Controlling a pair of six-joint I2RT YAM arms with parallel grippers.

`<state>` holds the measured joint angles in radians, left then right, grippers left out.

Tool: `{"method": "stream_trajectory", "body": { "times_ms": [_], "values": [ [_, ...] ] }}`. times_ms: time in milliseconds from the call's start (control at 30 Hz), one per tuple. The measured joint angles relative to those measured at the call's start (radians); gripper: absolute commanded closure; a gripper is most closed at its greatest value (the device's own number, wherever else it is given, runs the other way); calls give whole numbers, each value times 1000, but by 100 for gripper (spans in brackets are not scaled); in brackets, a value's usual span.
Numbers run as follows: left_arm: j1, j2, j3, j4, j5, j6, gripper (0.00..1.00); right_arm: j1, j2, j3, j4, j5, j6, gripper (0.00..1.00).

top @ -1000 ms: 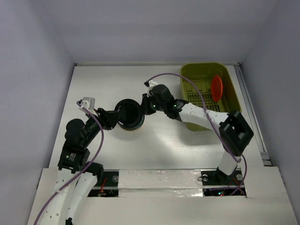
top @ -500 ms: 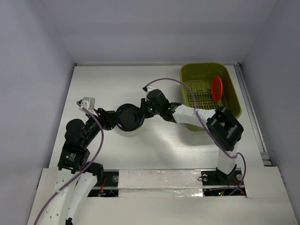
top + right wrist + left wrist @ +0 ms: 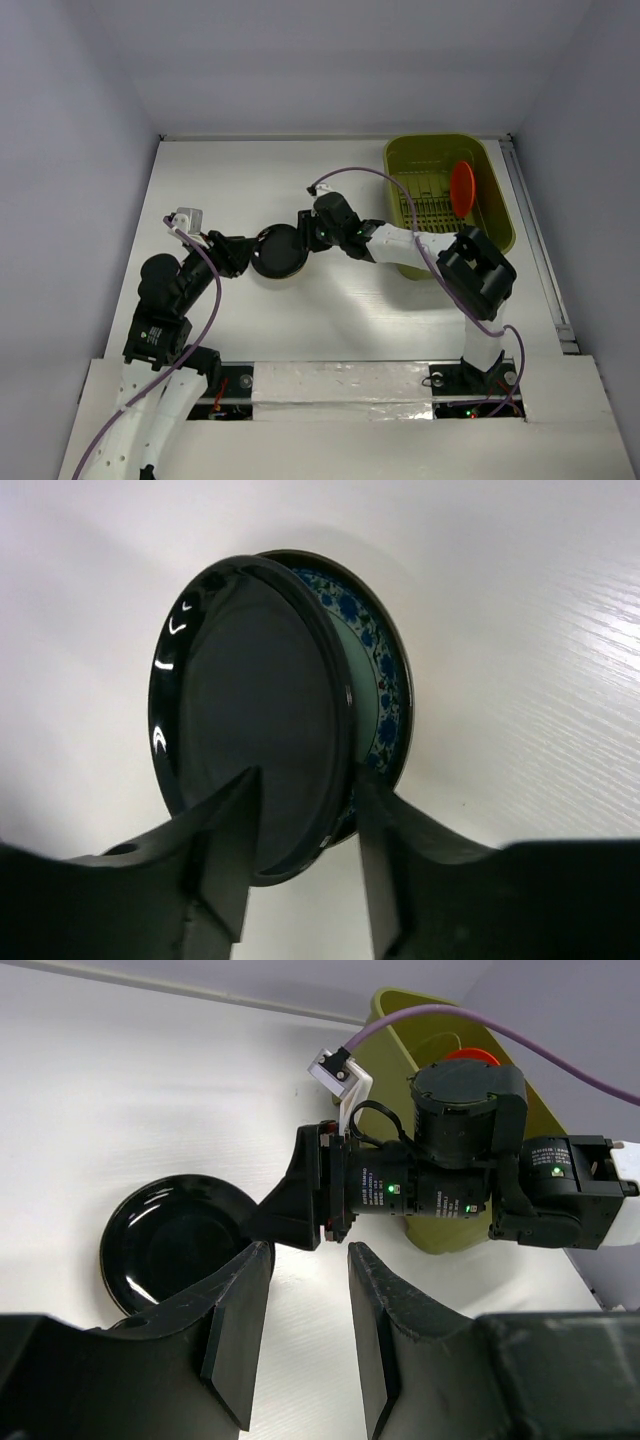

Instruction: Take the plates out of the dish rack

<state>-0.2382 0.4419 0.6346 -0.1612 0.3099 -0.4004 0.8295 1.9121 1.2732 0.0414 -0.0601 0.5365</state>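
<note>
A black plate (image 3: 278, 252) lies on top of a plate with a blue pattern (image 3: 385, 690) at the table's middle left. My right gripper (image 3: 302, 240) is open, its fingers either side of the black plate's (image 3: 250, 710) near rim. My left gripper (image 3: 240, 256) is open and holds nothing, just left of that stack; the black plate (image 3: 175, 1245) shows beyond its left finger. The olive-green dish rack (image 3: 400, 150) stands at the back right. An orange-red plate (image 3: 461, 187) stands on edge inside it.
The right arm's forearm (image 3: 420, 245) stretches from the rack's near left corner across to the stack. A purple cable (image 3: 350, 172) loops above it. The rack (image 3: 400, 1030) sits close behind the right wrist in the left wrist view.
The right arm has brought the black plate down and slightly left onto the stack. Its jaws have spread apart. The left arm has not moved.
</note>
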Motion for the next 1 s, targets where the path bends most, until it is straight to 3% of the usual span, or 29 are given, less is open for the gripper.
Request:
{"method": "stream_trajectory", "body": {
  "times_ms": [200,300,333,400,467,633,867,933,967,1000],
  "values": [
    [0,-1,0,0,0,0,66,-2,-21,0,-54,72,-24,46],
    [0,-1,0,0,0,0,66,-2,-77,0,-107,144,-51,53],
    [0,-2,0,0,0,0,66,-2,-105,0,-122,178,-60,58],
    [0,-2,0,0,0,0,66,-3,-158,0,-144,243,-80,83],
    [0,-5,0,0,0,0,66,-11,-219,-1,-165,316,-95,100],
    [0,-21,0,0,0,0,66,-103,-419,-56,-195,462,-124,100],
    [-7,-57,0,-1,-10,0,66,-448,-657,-145,-200,602,-140,99],
    [-15,-68,0,-2,-16,0,66,-509,-665,-159,-203,623,-141,89],
    [-19,-74,0,-2,-18,0,66,-544,-662,-166,-209,624,-140,73],
    [-24,-79,0,-2,-23,0,66,-578,-655,-173,-213,623,-137,68]
  ]
}}
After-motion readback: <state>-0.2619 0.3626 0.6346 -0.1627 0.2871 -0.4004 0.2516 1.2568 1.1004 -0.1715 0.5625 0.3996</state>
